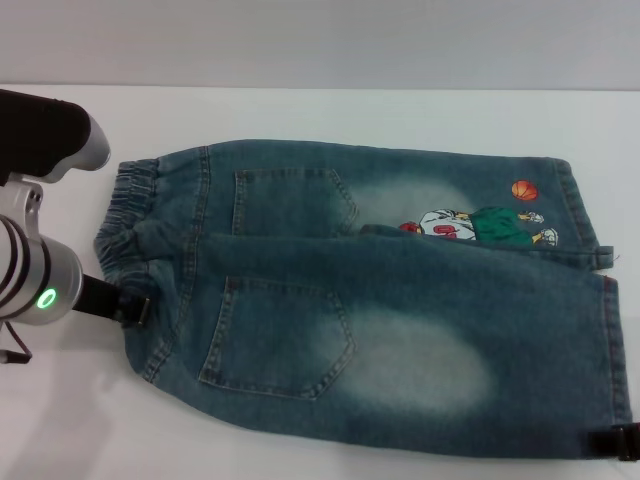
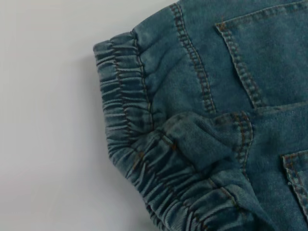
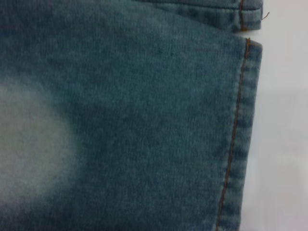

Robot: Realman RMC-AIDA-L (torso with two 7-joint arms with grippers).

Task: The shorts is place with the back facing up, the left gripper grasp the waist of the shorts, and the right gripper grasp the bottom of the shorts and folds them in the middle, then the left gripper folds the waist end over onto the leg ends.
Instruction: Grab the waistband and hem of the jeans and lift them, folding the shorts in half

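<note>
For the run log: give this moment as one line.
shorts: flat, pockets up | left hand: at waist | right hand: at near leg hem | folds: not yet

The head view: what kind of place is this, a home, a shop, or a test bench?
Probably a robot test bench. The shorts lie alone on a plain white table before a bare grey wall, with the left claw at the waist.

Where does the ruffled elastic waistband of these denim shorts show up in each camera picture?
Head view: the waist is at the shorts' left end, beside the left gripper.
Left wrist view: the waist fills the middle, crinkled.
Right wrist view: not in it; only a leg hem.
Shared landmark: orange-stitched denim seams.
</note>
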